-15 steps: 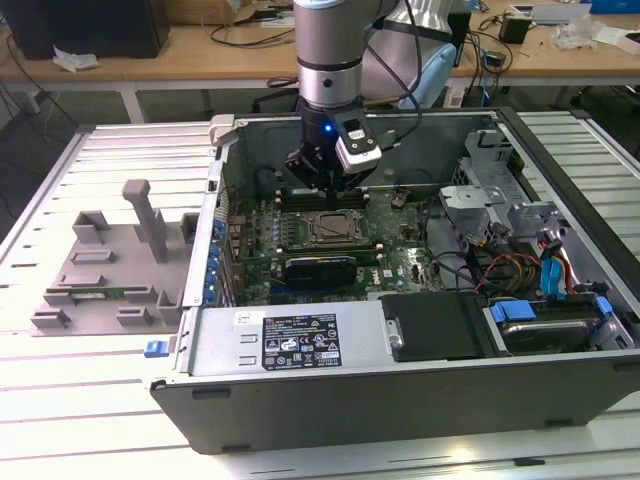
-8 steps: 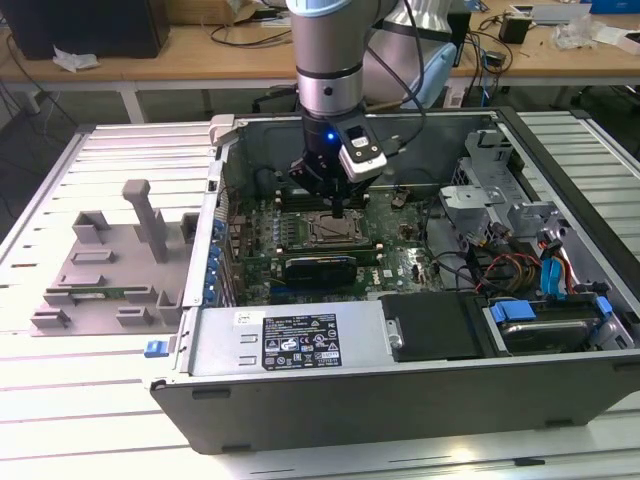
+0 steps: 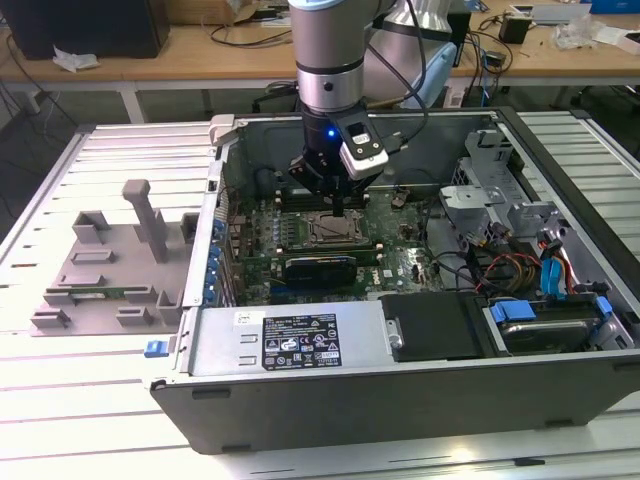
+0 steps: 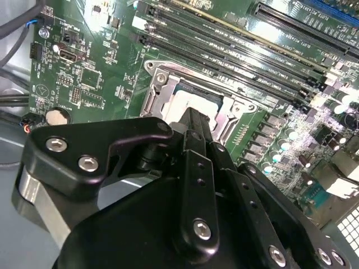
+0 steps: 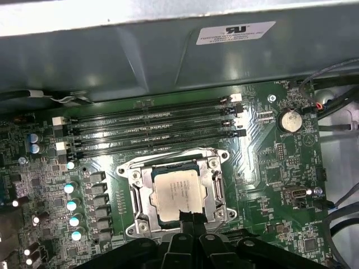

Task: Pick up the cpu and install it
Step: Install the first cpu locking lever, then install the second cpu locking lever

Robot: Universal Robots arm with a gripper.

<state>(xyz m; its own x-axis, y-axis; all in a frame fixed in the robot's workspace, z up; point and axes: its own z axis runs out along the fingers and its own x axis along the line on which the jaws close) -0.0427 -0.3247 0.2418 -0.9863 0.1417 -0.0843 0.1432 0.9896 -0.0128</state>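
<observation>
Directly beneath the clenched, empty pincer (image 5: pixel 190 217), the cpu (image 5: pixel 176 193) lies flat inside the socket (image 5: pixel 216 193).

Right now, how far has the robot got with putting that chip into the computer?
The cpu already lies inside the socket on the motherboard. The gripper hangs just above the chip's edge, shut and empty. The socket's frame looks unlatched, so locking appears left.

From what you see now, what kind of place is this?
Probably a robotics lab or workshop. An open computer case lies on a slatted metal table, the robot arm reaches into it, and wooden benches with cables stand behind.
</observation>
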